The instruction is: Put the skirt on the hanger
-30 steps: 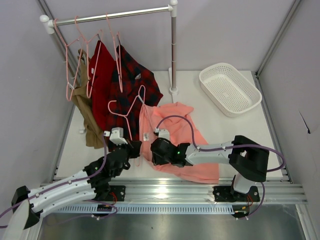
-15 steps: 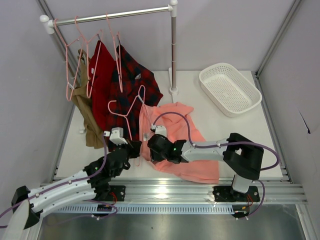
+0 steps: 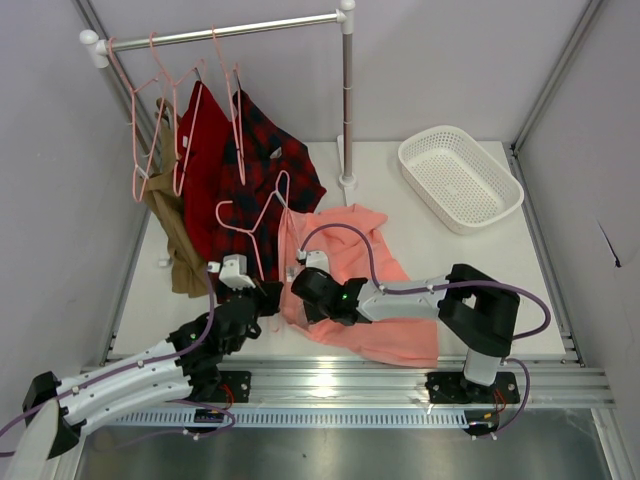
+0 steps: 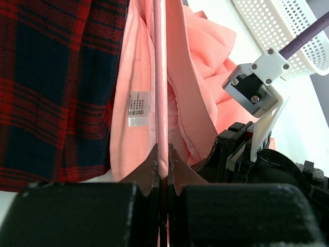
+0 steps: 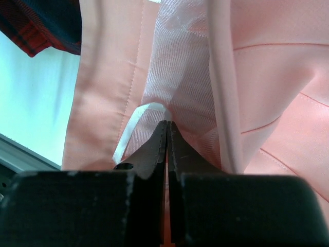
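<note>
Up close, the left gripper has its two dark fingers clamped on a straight run of the hanger, the thin pale-pink wire rising from between the tips and passing inside the skirt. The skirt's salmon-pink waist folds lie on either side of the wire, and a small white label hangs just left of it. At the right gripper, the fingers are pressed together with their tips against the sheer lining at the waist, beside a narrow white ribbon loop. Whether any cloth is caught between them cannot be made out. From above, both grippers meet at the near left corner of the skirt, which spreads across the white table from the middle toward the near edge. The hanger leans up and away over the skirt's left border, its hook lying against the plaid shirt. That shirt hangs beside a plain red garment and a tan garment from other pink hangers on a silver rail at the far left. A white perforated basket sits well apart at the far right of the table.
</note>
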### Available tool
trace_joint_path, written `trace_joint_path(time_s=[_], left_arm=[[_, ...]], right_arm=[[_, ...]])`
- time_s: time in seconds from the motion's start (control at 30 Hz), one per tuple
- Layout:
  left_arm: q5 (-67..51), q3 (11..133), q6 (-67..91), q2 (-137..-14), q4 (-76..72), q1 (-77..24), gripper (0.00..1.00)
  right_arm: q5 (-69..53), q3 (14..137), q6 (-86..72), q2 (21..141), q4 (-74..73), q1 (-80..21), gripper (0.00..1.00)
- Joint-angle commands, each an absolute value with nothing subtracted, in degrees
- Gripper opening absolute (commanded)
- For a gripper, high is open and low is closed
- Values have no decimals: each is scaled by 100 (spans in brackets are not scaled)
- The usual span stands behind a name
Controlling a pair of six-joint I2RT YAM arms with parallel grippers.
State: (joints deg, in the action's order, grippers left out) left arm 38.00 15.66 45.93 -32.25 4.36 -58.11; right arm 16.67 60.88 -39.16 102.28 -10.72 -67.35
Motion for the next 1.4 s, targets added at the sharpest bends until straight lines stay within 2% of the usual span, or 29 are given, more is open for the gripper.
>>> trace_joint_path(time_s=[0.0, 0.6, 0.87, 1.37], left_arm=[[3946, 1635, 4474, -3208, 167, -5722, 0], [3578, 2355, 4685, -4007, 264, -5353, 0], [3586, 2303, 4676, -4798, -280, -5273, 0], [3516, 2303, 4658, -5378, -1090, -5247, 0]], right_arm=[[1749, 6249, -3858, 10003, -1055, -6750, 0], [1239, 4642, -3261, 8464, 1133, -7330, 0], [1257, 4439, -3147, 8306, 1415, -7435, 0], [1186, 4342, -2909, 8227, 1591, -7585, 0]])
